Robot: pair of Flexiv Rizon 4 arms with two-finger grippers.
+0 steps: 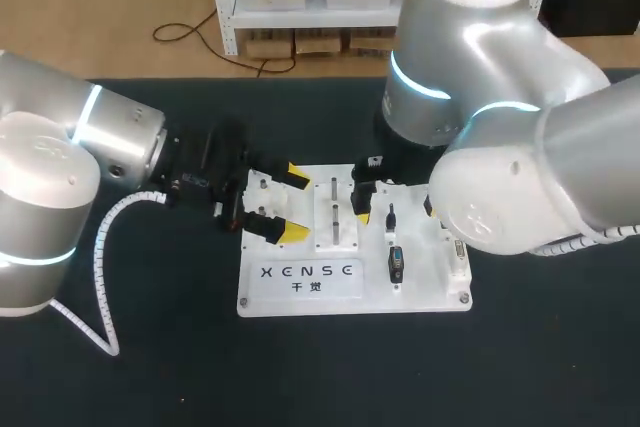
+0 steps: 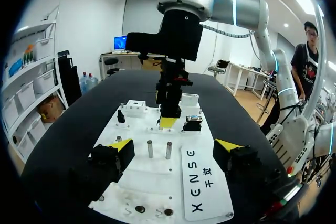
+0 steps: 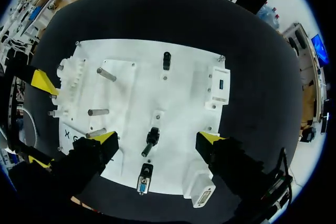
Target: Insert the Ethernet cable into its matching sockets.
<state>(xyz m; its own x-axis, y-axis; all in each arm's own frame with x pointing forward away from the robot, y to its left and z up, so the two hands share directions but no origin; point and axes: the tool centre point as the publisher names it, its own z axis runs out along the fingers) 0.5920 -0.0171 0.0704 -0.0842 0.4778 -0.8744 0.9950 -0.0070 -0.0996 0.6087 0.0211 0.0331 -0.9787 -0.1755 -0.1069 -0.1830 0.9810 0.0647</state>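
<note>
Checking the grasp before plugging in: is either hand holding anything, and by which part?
Nothing is held: the left hand and the right hand are both open and empty.

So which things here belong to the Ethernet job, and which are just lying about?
For the job:
- white socket board
- left gripper, fingers open
- right gripper, fingers open
- Ethernet cable, its short black plug between the right gripper's fingers

Lying about:
- metal pegs
- block with blue port
- D-sub connector
- other black plug

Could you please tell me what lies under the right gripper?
Under the right gripper lies the white board, a small black part showing between its open fingers. The finger blocks cover the board's near corners.
</note>
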